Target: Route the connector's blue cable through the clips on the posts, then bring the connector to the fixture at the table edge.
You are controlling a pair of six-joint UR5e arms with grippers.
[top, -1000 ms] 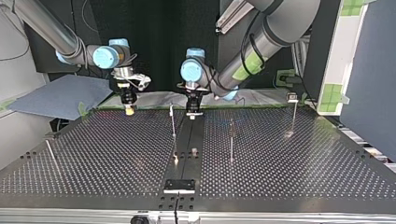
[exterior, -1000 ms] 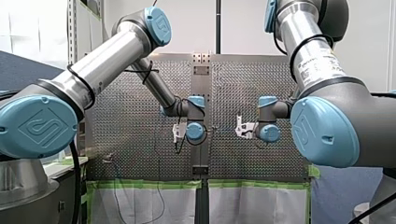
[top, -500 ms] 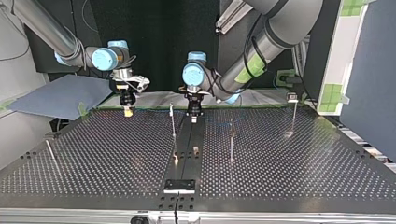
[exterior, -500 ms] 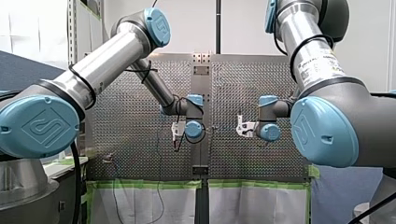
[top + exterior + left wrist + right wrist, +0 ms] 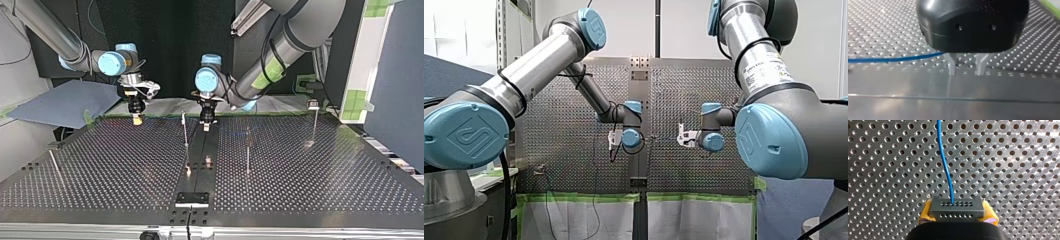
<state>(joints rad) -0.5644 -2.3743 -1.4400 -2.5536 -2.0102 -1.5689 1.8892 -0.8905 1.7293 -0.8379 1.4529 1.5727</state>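
Right gripper (image 5: 957, 214) holding connector (image 5: 957, 207) over perforated table (image 5: 1010, 170); green tape (image 5: 584, 198) at edge.

Front view looks between the arms at the perforated table (image 5: 554, 150); top view looks down over it from high up; both wrist views look closely onto it

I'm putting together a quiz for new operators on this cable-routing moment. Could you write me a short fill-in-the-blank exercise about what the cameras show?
1. In the right wrist view, my right gripper holds the connector between ___ pads.
2. The cable leaving the connector is ___ in colour.
3. In the left wrist view, my left gripper is ___, a gap showing between its metal fingers.
Missing words: yellow; blue; open
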